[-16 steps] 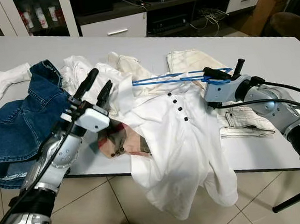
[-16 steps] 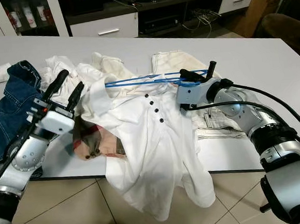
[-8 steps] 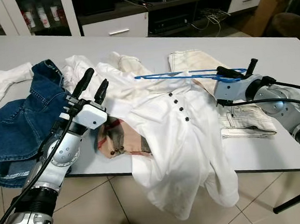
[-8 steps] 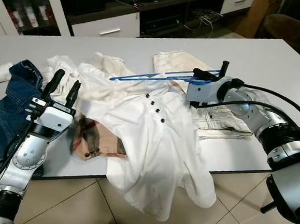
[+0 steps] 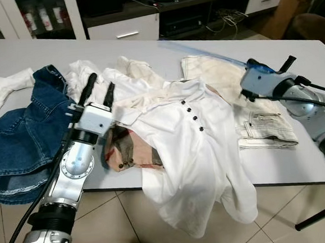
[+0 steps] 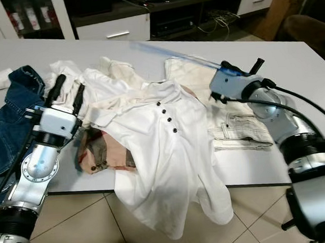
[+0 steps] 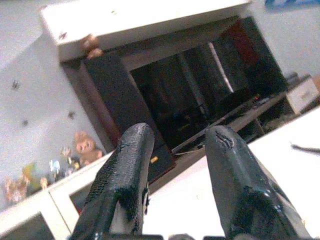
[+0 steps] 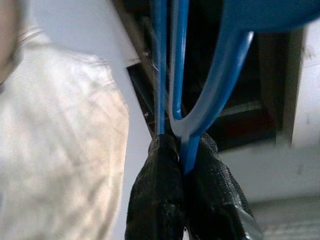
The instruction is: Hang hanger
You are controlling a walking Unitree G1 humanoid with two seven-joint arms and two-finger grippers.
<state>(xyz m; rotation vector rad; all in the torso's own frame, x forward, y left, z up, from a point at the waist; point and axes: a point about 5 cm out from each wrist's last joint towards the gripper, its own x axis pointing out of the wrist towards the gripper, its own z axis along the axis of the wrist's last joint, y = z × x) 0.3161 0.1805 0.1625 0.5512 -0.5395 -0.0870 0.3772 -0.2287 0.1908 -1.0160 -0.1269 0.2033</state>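
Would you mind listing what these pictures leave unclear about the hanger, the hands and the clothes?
- Blue hanger: a faint motion-blurred streak in the eye views; the right wrist view cuts off its shape.
- Checked garment: mostly covered by the white shirt.
- Denim jacket: cut off by the left eye view's edge.
- Right hand: its fingertips are too blurred to make out in the eye views.
- Left hand: open, holding nothing.

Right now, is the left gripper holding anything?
No: the left gripper has its fingers apart with nothing between them, raised above the white shirt.
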